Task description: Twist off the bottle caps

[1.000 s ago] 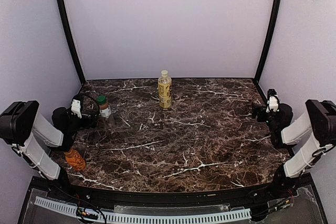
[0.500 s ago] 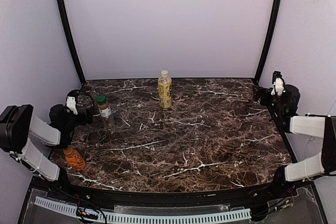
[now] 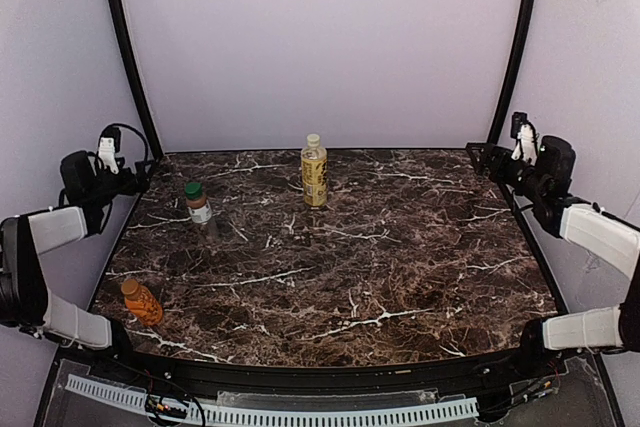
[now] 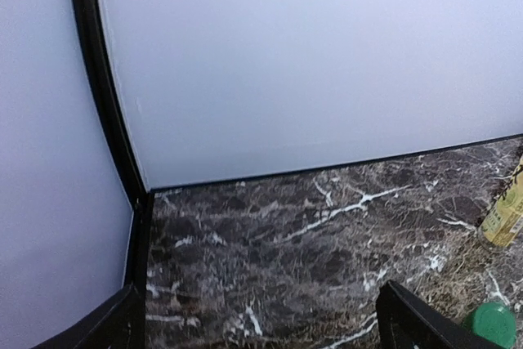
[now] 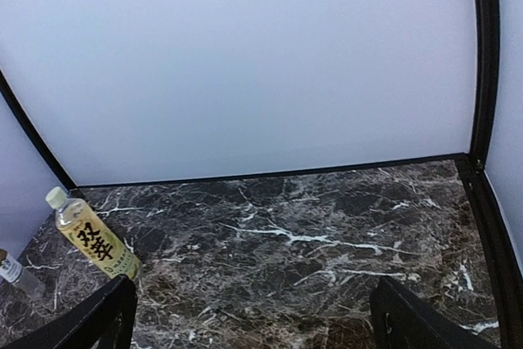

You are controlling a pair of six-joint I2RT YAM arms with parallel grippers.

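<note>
In the top external view, the yellow-labelled bottle (image 3: pixel 314 172) was seen upright at the back middle of the marble table (image 3: pixel 400 277), the green-capped clear bottle (image 3: pixel 198 204) upright toward the left and the bumpy orange bottle (image 3: pixel 142 301) near the front left corner, while the left gripper (image 3: pixel 128 175) and right gripper (image 3: pixel 482 157) were held at the far side edges, well apart from every bottle. In the left wrist view, the fingers (image 4: pixel 421 324) were shown spread wide with nothing between them, the green-capped clear bottle (image 4: pixel 490 324) being glimpsed at the lower right. In the right wrist view, the fingers (image 5: pixel 90 316) were likewise shown parted and empty, with the yellow-labelled bottle (image 5: pixel 91 239) seen at the left.
</note>
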